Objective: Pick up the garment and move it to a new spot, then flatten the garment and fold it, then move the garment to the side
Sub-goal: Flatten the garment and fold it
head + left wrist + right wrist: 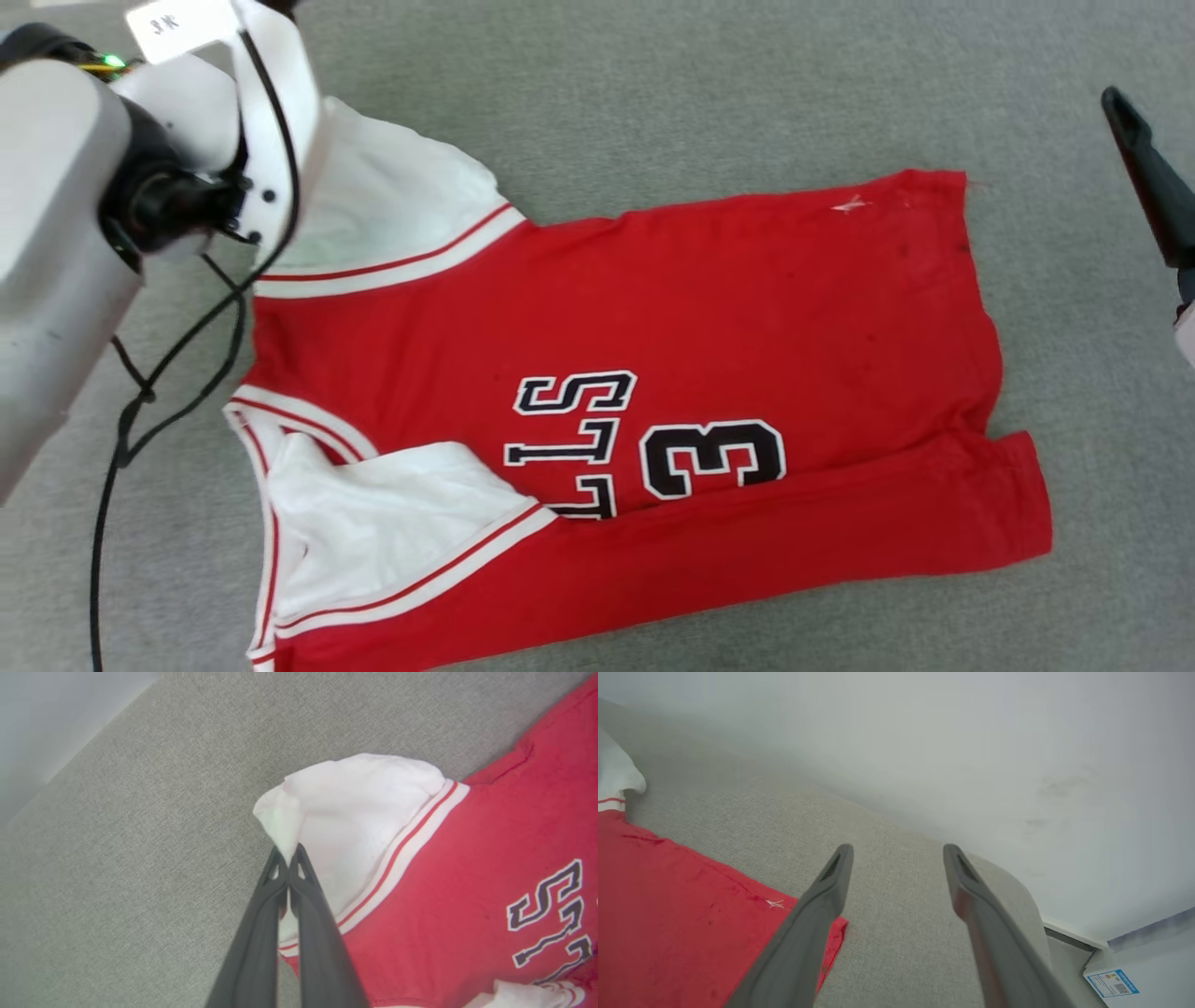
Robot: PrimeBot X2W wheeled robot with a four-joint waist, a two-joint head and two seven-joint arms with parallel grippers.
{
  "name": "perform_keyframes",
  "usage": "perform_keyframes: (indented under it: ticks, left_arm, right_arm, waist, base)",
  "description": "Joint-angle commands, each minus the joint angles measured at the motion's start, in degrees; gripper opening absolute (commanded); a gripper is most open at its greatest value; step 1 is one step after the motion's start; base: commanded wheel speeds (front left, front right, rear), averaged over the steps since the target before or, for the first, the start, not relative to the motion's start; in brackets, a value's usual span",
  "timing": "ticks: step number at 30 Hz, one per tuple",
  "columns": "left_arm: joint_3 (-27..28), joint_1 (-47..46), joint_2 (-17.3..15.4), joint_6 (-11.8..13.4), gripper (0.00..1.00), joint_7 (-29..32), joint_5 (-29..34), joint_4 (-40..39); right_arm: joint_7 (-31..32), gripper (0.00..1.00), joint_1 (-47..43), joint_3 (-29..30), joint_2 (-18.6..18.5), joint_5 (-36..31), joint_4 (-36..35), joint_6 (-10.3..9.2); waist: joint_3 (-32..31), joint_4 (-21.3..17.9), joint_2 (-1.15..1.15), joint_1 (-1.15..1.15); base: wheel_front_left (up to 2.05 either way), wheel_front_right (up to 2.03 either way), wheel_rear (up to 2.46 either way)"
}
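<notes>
Where left pincer [288, 852] pinches garment [444, 882] sleeve edge, grey surface [140, 835] beyond

garment [747, 299] lettering [569, 439] partly hidden, corner cropped

This looks like an ordinary indoor room, more like a home than a workshop, though I cannot say it for sure. The work surface [901, 914] is a wide cushion in grey woven cloth with a rounded corner, like a sofa or a bed, and the garment [747, 308] lies spread on it. Behind it is a plain white wall [971, 742] with a skirting board [1069, 934], and beside that a white appliance or box [1162, 970] with a blue-and-white printed label [1111, 983].
</notes>
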State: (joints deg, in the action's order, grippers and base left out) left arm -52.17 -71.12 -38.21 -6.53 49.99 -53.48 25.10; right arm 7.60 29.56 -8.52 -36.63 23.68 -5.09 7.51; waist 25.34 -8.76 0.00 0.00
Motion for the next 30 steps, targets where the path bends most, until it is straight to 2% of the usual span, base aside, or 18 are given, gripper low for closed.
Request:
perform_keyframes:
  ticks: [1, 4, 8, 12, 15, 20, 26, 30]
  left_arm:
    - [-0.43, 0.90, 0.40, -0.21, 0.00, -0.65, 0.26, -0.87]
    - [-1.12, 0.82, 0.30, -0.40, 0.00, -1.36, 0.42, -2.78]
    - [-1.85, 0.13, 0.79, -0.60, 0.00, -2.33, 0.69, -5.23]
    - [-2.38, -0.83, 1.49, -0.74, 0.00, -2.87, 1.00, -7.11]
    - [-2.74, -1.68, 2.10, -0.78, 0.00, -3.28, 1.39, -8.14]
    - [-3.09, -3.31, 2.71, -0.84, 0.00, -3.93, 1.83, -9.52]
    - [-3.41, -4.65, 2.93, -0.84, 0.00, -4.83, 2.09, -10.61]
    - [-3.63, -5.05, 2.73, -0.81, 0.00, -5.31, 1.93, -10.89]
  right_arm:
    - [3.65, 1.00, 2.04, -2.42, -1.99, 2.02, 1.02, -0.03]
    - [14.27, 1.00, 6.51, -9.29, -7.45, 7.00, 2.77, -0.04]
    - [26.66, 1.00, 12.97, -18.04, -12.83, 13.64, 3.88, -0.04]
    - [37.88, 1.00, 18.81, -25.09, -15.83, 19.71, 5.85, -0.04]
    - [44.28, 1.00, 22.52, -28.36, -16.62, 23.10, 8.17, -0.04]
    - [48.28, 1.00, 27.52, -31.13, -15.24, 25.08, 13.26, -0.04]
    - [47.24, 1.00, 30.25, -33.58, -12.56, 25.44, 19.12, -0.03]
    - [46.08, 1.00, 28.53, -38.14, -10.65, 26.13, 21.82, -0.02]
  waist:
    - [-1.21, 1.67, 0.00, 0.00]
    - [-1.42, 2.96, 0.00, 0.00]
    - [-0.75, 4.59, 0.00, 0.00]
    - [0.74, 6.15, 0.00, 0.00]
    - [2.21, 7.34, 0.00, 0.00]
    - [4.58, 9.01, 0.00, 0.00]
    - [7.09, 10.37, 0.00, 0.00]
    - [8.13, 10.67, 0.00, 0.00]
  base:
    - [0.00, 0.00, 0.00]
    - [0.00, 0.00, 0.00]
    - [0.00, 0.00, 0.00]
    - [0.00, 0.00, 0.00]
    - [0.00, 0.00, 0.00]
    - [0.00, 0.00, 0.00]
    - [0.00, 0.00, 0.00]
    - [0.00, 0.00, 0.00]
